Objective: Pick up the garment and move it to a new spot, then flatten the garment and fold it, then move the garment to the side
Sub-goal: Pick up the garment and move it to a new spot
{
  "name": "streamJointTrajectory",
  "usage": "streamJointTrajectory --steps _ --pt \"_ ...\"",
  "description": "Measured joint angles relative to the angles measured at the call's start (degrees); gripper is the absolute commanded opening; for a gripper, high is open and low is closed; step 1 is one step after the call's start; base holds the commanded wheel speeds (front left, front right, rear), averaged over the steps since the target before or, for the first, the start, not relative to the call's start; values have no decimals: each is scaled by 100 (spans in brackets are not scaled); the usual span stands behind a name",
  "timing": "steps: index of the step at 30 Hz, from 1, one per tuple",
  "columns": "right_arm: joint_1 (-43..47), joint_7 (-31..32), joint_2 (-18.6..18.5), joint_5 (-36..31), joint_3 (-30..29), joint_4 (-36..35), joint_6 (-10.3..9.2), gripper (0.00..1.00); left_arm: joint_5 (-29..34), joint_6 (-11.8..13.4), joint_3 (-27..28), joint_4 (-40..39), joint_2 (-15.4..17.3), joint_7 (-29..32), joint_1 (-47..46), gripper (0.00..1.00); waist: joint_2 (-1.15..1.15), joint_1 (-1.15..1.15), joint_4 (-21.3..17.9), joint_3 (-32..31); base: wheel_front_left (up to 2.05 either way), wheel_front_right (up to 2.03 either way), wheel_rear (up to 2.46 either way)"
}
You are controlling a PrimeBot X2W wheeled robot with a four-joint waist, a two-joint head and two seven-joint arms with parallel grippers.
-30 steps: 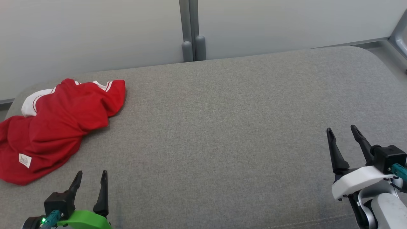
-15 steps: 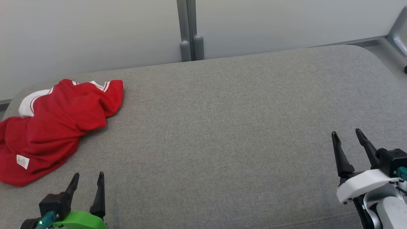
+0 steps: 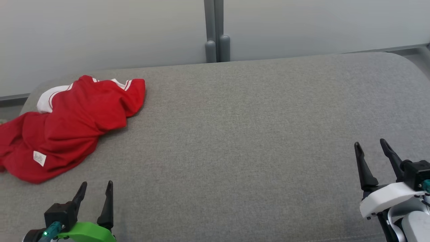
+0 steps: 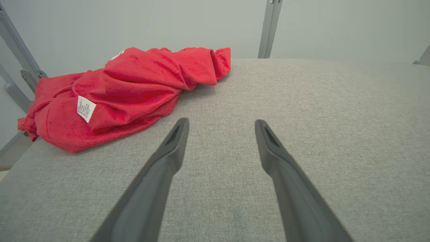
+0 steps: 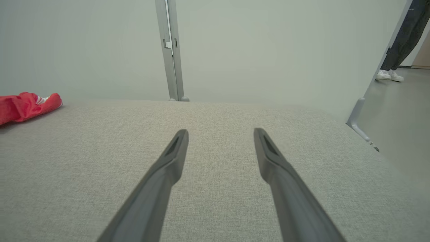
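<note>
At the far left corner of the grey upholstered bench (image 3: 242, 134), the red shirt (image 3: 70, 124) lies crumpled. Its white striped trim is at the far edge, and a white care label (image 3: 39, 158) faces up near the near hem. The shirt's left part reaches the bench's left edge.

Left gripper (image 3: 96, 183): near left, just short of the shirt, fingers spread, grasping nothing; plain bench fabric between them.

Right gripper (image 3: 370, 142): near right, well apart from the shirt, fingers spread, grasping nothing.

Behind the bench: pale wall panels, grey post (image 3: 215, 30).

Far right, on the floor: a person's legs and white shoes (image 5: 389, 75).
</note>
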Motion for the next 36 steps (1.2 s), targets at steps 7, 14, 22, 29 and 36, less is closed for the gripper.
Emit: streamJointTrajectory --steps 7,14,22,29,36 --pt "-105 0 168 -208 459 46 232 100 -1 91 465 -16 26 0 70 100 0 0 460 -18 0 0 0" --pt "-258 0 335 -248 645 166 303 100 21 133 597 -24 80 0 314 100 0 0 997 -70 0 0 0" --pt "-111 0 359 -248 404 218 303 100 99 0 525 46 104 0 310 100 0 0 1690 -157 0 0 0" --pt "-112 0 394 -304 489 200 313 100 9 -116 548 205 172 2 288 100 0 0 1871 -129 0 0 0" --pt "-226 0 381 -402 576 123 353 100 -704 -270 491 546 414 1243 -638 100 0 0 1689 115 0 0 0"
